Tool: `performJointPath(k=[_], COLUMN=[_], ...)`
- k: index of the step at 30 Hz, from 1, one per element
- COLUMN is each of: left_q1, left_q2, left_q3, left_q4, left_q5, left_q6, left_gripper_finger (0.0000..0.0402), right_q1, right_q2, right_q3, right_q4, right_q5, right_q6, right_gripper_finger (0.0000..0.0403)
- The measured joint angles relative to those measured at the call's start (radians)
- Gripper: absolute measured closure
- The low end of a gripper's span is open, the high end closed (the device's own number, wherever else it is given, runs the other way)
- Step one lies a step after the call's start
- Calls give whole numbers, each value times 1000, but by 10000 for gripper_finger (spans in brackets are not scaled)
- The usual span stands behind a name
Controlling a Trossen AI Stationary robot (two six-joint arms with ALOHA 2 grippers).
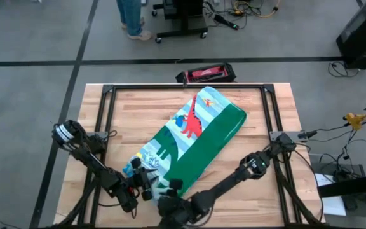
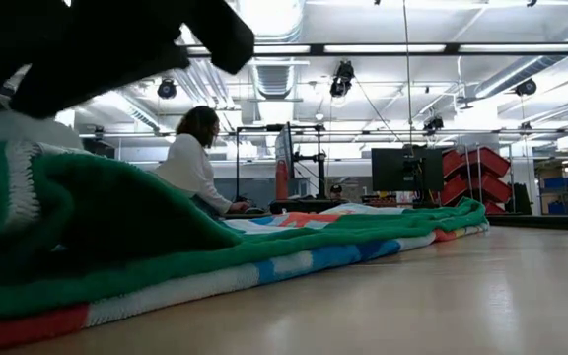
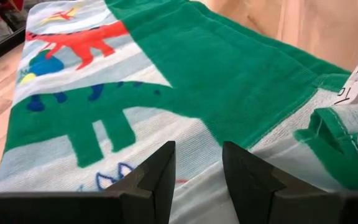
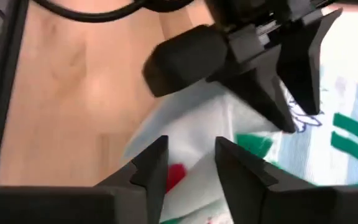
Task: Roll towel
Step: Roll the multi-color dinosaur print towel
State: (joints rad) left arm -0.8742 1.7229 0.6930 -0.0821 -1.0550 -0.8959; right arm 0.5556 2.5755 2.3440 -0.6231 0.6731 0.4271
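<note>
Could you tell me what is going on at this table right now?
Two robot arms are working on a dinosaur-print towel that lies folded into a long strip, diagonally across the wooden table. Both pincers are at its near end: the left pincer with its fingers apart over the cloth, the right pincer right beside it at the bunched, lifted corner. The rest of the strip lies flat, not yet rolled. A person sits in the background.
</note>
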Motion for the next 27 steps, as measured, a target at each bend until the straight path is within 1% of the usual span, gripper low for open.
performJointPath(k=[3,8,11,14,17,19,22,25,27], left_q1=[0,-11,-32,-62,-105,-143,-200,-235,-235], left_q2=[-6,-62,-130,-207,-257,-261,-221,-135,-57], left_q3=[0,0,0,0,0,0,0,0,6], left_q4=[-24,-102,-146,-174,-159,-121,-14,153,253], left_q5=[1,52,63,72,97,119,154,162,165], left_q6=[-4,-62,-70,-71,-62,-58,-60,-81,-95], left_gripper_finger=[285,285,285,285,285,285,285,285,285], right_q1=[-16,-26,-25,-26,-27,-22,-14,-6,-2], right_q2=[0,0,0,0,-1,-5,-28,-44,-44], right_q3=[0,0,-11,-12,-11,-11,-11,-9,-10], right_q4=[-40,-247,-335,-333,-335,-354,-410,-496,-523], right_q5=[-5,-35,-43,-45,-45,-46,-46,-46,-77], right_q6=[-40,-40,-26,-35,-51,-60,-63,-62,-80], right_gripper_finger=[343,396,396,396,401,402,401,402,402])
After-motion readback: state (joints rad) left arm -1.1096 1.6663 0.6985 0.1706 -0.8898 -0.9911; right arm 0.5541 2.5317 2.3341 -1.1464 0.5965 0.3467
